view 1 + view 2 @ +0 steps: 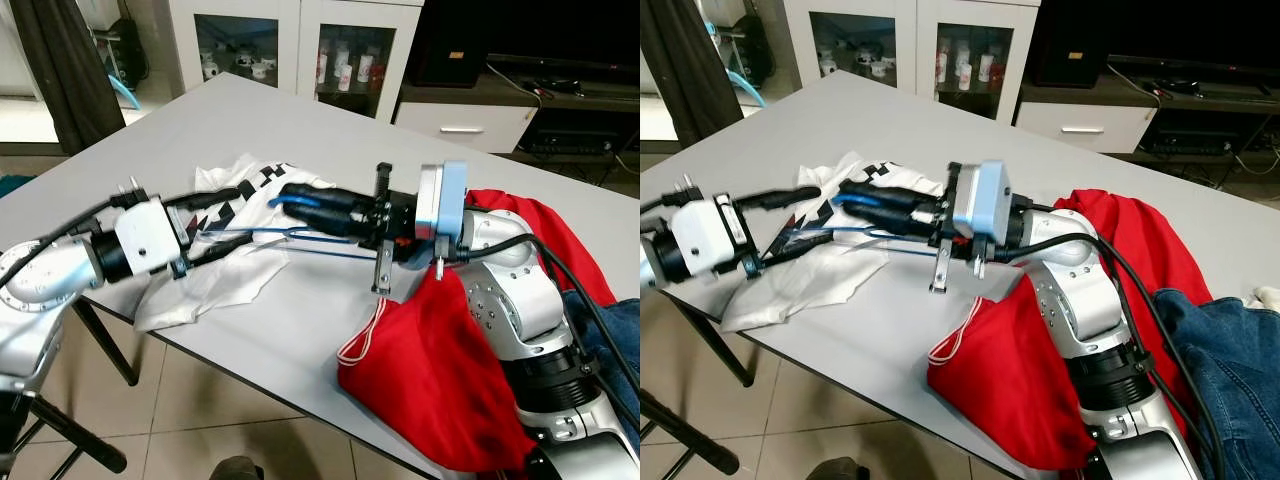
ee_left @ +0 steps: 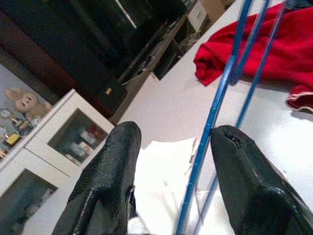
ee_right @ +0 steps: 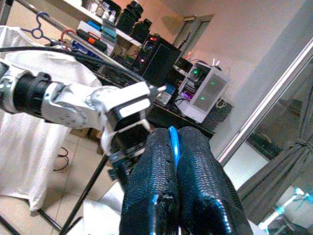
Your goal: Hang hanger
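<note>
I have the blue wire hanger [image 1: 300,237] pinched between my right gripper [image 3: 175,147] fingers, which are closed tight on its top; in the right wrist view a short blue loop pokes out just above the fingertips [image 3: 195,147]. The rest of the hanger runs away from those fingers, low over the grey desk [image 1: 330,130], toward my left gripper [image 2: 168,161]. That one's fingers stand wide apart, with the hanger's two thin blue rods passing through the gap, close against one finger [image 2: 244,176] but not clamped, as far as I can judge.

Beneath both sets of fingers lies a white shirt with a black checker print [image 1: 240,200], and behind my right wrist sits a red garment [image 1: 440,370], with blue jeans [image 1: 1230,350] past it on the desk.

I read this as the carrying stage: the hanger is gripped but not yet hung. A clothes rail with hangers [image 3: 36,29] shows far beyond the right fingers, in the room's background. Next I'd need to close the left fingers on the hanger and turn toward that rail.
</note>
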`<state>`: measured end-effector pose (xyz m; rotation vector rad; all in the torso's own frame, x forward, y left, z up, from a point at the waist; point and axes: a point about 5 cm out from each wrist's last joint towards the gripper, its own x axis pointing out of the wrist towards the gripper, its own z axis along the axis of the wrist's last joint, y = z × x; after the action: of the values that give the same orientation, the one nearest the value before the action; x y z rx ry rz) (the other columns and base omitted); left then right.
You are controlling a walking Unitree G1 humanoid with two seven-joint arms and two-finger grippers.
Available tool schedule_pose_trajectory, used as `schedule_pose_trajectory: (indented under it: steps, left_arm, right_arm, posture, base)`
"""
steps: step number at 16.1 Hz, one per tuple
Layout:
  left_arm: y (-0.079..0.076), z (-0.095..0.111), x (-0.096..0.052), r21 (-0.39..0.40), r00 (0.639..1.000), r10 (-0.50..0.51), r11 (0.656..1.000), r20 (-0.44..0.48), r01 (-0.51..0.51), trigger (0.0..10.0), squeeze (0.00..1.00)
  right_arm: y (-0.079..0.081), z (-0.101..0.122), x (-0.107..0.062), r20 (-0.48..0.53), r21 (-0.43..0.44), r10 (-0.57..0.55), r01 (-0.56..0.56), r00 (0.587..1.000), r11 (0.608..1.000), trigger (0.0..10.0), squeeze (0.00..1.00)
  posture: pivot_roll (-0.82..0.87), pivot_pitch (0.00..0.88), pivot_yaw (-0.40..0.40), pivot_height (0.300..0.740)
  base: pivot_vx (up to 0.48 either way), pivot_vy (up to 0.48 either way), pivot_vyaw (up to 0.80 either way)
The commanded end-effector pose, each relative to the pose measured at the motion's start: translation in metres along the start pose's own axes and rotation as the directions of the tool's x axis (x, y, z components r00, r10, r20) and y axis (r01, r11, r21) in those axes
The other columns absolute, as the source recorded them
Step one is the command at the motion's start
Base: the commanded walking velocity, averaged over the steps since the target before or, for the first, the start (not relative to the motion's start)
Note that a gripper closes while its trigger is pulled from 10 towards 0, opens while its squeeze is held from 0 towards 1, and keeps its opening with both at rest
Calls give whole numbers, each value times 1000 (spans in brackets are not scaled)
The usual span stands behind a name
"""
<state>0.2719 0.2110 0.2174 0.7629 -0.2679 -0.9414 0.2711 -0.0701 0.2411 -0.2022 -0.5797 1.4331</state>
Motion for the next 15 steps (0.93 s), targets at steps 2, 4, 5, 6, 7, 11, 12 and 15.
schedule_pose_trajectory:
  steps: [2,4,5,6,7,11,12,15]
  left_arm:
    - [-3,2,6,-21,999,-42,999,23,43,10000,0]
    - [-13,-1,14,-65,993,-115,991,39,118,10000,0]
    - [-15,-1,16,-71,990,-133,988,39,136,10000,0]
    - [-19,-2,17,-84,985,-165,982,40,168,10000,0]
    - [-21,-2,19,-91,981,-188,977,43,191,10000,0]
    - [-19,0,22,-92,978,-201,974,52,205,10000,0]
    - [-16,0,23,-91,980,-192,976,55,197,6275,0]
    - [-14,1,22,-96,981,-181,978,63,187,0,0]
  right_arm:
    - [1,3,-1,10,-1,9,-9,1000,1000,10000,0]
    - [0,5,2,23,-3,11,-11,1000,1000,10000,0]
    - [0,5,3,24,-4,12,-12,1000,1000,10000,0]
    - [-1,5,4,26,-7,8,-8,1000,1000,10000,0]
    - [-4,4,4,24,-12,-14,14,1000,1000,10000,0]
    - [-8,9,5,49,-19,-33,34,998,999,10000,0]
    - [-8,8,5,49,-18,-36,37,998,999,10000,0]
    - [-9,8,4,50,-17,-60,61,997,998,10000,0]
  posture:
    - [96,0,-56,740]
    - [96,0,-56,740]
    - [95,0,-56,740]
    - [94,0,-56,740]
    - [95,0,-55,740]
    - [94,0,-54,740]
    - [93,0,-52,740]
    - [93,0,-52,740]
  base:
    - [0,0,0]
    - [0,0,0]
    - [0,0,0]
    - [0,0,0]
    - [0,0,0]
    - [0,0,0]
    - [0,0,0]
    - [0,0,0]
